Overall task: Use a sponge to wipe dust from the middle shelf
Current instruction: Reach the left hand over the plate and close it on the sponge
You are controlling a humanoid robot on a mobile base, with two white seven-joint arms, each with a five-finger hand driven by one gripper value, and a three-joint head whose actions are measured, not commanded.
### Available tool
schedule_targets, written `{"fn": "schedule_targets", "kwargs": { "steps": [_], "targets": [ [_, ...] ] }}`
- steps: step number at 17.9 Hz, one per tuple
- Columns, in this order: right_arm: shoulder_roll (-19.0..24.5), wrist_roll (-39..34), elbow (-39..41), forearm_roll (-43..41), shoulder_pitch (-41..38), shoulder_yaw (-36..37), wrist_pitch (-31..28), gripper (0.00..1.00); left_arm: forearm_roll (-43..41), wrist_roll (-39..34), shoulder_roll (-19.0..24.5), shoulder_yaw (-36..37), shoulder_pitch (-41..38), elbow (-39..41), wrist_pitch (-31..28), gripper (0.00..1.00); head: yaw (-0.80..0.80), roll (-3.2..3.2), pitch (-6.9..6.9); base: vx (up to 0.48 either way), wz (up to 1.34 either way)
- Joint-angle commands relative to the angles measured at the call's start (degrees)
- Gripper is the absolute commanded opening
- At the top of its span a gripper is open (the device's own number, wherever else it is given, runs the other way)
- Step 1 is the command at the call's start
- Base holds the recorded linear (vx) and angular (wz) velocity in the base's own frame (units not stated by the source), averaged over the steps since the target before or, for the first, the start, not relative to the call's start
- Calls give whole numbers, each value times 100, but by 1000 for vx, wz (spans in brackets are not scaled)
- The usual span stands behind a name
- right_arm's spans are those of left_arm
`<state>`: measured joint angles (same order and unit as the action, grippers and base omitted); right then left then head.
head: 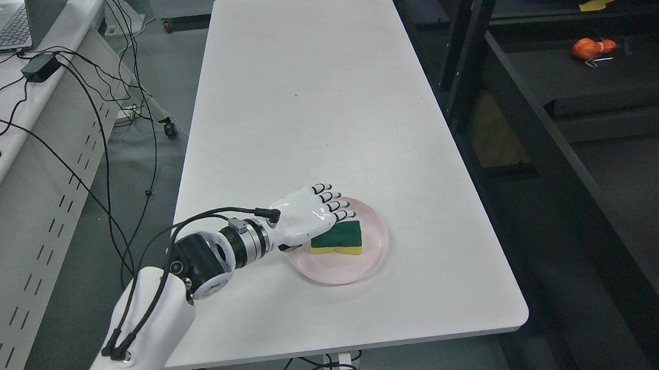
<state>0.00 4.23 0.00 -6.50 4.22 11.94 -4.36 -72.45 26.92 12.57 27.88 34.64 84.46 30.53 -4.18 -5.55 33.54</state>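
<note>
I am seeing one left hand (308, 214) hovering with fingers spread and gripping nothing, above one green-and-yellow rectangular sponge (339, 238) lying in one round pink plate (362, 262) near the front of the long white table (313, 95). Dark metal shelving (556, 100) is standing right, holding one orange object (590, 48); one laptop (2, 24) is sitting far left.

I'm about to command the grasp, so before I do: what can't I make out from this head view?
- Contact: the left hand hangs over the sponge on the pink plate; whether it touches is unclear, the palm hides the sponge's left end.
- Thumb: hidden under the palm.
- Right arm: not in view.
- Shelf: cut off by the right edge; dust too fine to see.
</note>
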Motion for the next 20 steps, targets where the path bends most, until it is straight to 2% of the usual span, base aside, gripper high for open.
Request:
{"fn": "schedule_targets", "kwargs": {
  "steps": [1, 4, 7, 9, 12, 15, 18, 20],
  "targets": [
    [-100, -1, 100, 0, 0, 1, -3, 100, -129, 6, -316, 42, -27, -79, -21, 79, 0, 0, 0, 0, 0],
    [-100, -1, 100, 0, 0, 2, -3, 100, -120, 59, -334, -256, -308, -88, -12, 71, 0, 0, 0, 0, 0],
    [-100, -1, 100, 0, 0, -7, -3, 100, -120, 67, -334, -353, -449, -96, -12, 71, 0, 0, 0, 0, 0],
    [-100, -1, 100, 0, 0, 1, -3, 100, -94, 59, -343, -511, -537, -97, 14, 66, 0, 0, 0, 0, 0],
    [-100, -1, 100, 0, 0, 2, -3, 100, 308, 50, -422, -1011, -634, -97, 93, 45, 0, 0, 0, 0, 0],
    [-100, -1, 100, 0, 0, 2, -3, 100, 1257, 50, -466, -1538, -826, -97, 347, 21, 0, 0, 0, 0, 0],
    [-100, -1, 100, 0, 0, 1, -3, 100, 2477, 50, -755, -2407, -1134, -88, 725, 2, 0, 0, 0, 0, 0],
    [-100, -1, 100, 0, 0, 1, -3, 100, 3312, 32, -879, -2891, -1126, -70, 779, 0, 0, 0, 0, 0, 0]
  ]
}}
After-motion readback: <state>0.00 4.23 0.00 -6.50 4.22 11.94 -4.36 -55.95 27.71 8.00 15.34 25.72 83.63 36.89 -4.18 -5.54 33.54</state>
